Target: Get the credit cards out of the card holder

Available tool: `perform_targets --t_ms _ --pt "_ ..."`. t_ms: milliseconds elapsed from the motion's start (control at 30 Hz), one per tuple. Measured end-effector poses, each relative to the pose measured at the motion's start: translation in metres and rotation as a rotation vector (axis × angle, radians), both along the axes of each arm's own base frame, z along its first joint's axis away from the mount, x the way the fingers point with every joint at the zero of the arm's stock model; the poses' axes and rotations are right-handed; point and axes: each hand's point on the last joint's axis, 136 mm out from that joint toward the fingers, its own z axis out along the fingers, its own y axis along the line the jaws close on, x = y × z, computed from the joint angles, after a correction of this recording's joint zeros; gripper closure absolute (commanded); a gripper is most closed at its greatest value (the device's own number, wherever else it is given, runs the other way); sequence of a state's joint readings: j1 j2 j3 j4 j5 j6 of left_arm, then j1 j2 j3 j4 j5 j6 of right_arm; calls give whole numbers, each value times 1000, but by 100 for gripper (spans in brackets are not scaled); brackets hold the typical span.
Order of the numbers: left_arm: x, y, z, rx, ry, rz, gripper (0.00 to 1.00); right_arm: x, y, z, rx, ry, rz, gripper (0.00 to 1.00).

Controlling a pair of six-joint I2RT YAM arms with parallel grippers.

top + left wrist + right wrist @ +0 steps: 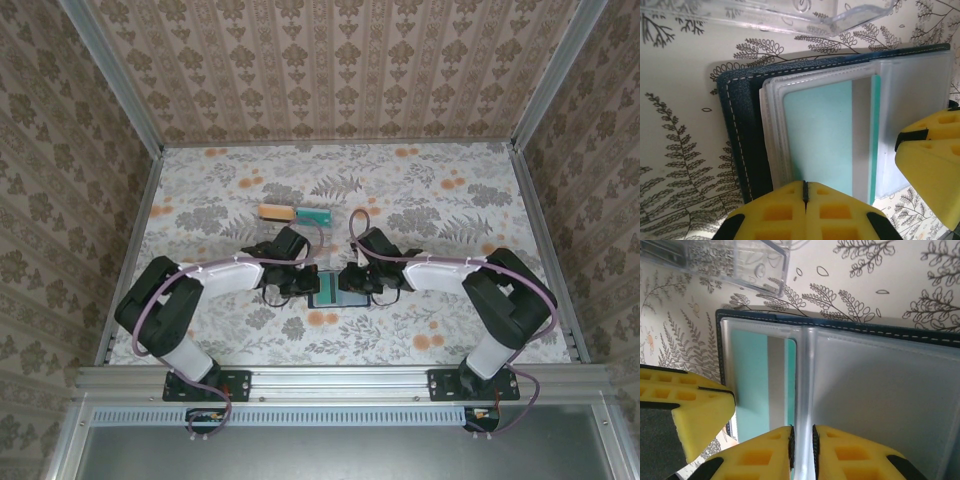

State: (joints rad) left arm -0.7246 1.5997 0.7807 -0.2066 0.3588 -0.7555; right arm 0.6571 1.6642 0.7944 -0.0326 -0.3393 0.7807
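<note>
The holder [338,297] lies open mid-frame, with a teal card [817,145] sleeved inside. The left gripper [805,200] has its jaws pressed together at the card's edge. The right gripper [802,442] straddles a sleeve [805,380]. The card looks stiff, slick and light, best gripped at the sleeve's mouth.

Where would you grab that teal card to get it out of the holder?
Likely the short edge of the teal card beside the left gripper, pinched top and bottom, coming in level with the table. It lies flat in a clear sleeve, so it can only slide out edgeways. I can't tell if that end is open.
</note>
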Motion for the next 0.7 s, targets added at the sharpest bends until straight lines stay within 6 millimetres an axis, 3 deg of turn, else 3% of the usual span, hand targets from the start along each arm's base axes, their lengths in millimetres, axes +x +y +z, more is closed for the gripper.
perform_targets --t_ms 433,533,600,700 --pt "-1 -3 -2 -24 -3 -8 100 0 10 -6 34 40 -2 79" --pt "-1 -3 -2 -25 -3 -8 100 0 10 -7 33 42 -2 86" --pt "-1 -3 -2 -25 -3 -8 100 0 10 -7 32 43 -3 98" --pt "-1 -3 -3 -24 -3 -7 100 0 10 -7 31 46 -8 100"
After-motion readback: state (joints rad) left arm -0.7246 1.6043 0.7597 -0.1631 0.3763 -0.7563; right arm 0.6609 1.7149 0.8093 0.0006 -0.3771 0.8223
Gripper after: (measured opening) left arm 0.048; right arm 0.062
